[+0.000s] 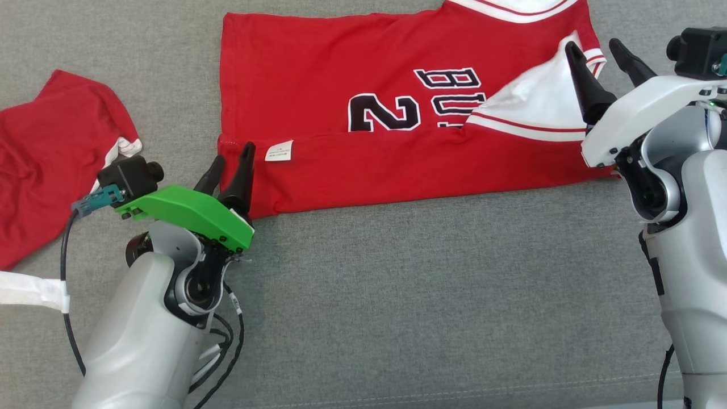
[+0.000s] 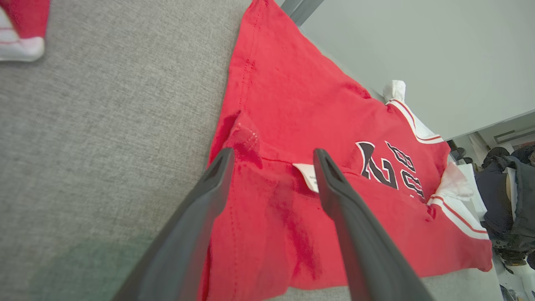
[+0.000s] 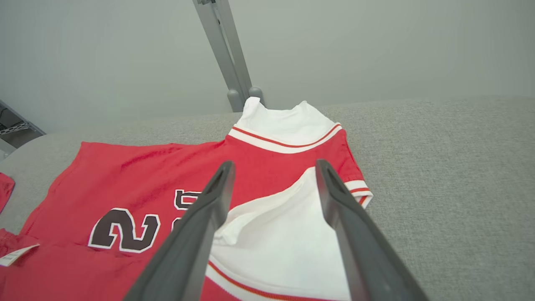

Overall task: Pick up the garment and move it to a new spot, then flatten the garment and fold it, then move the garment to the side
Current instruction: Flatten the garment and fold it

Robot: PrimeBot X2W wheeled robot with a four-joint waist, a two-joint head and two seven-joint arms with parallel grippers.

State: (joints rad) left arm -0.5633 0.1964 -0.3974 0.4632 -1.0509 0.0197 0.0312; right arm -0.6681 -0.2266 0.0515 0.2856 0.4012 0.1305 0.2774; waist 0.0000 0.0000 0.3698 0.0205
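The garment (image 1: 369,74) is a red jersey with white trim and dark lettering, spread on the grey surface with its near long edge folded over the body. A white label (image 1: 279,150) shows on the folded strip. My left gripper (image 1: 232,162) stands open at the fold's left end, fingers above the cloth's corner (image 2: 244,138), holding nothing. My right gripper (image 1: 596,54) is open over the right end, above the white sleeve flap (image 3: 284,234), with nothing between its fingers.
A second red garment (image 1: 51,153) with white trim lies crumpled at the far left. The grey fabric surface (image 1: 431,295) stretches wide in front of the jersey. A metal post (image 3: 228,54) and a pale wall stand behind the surface.
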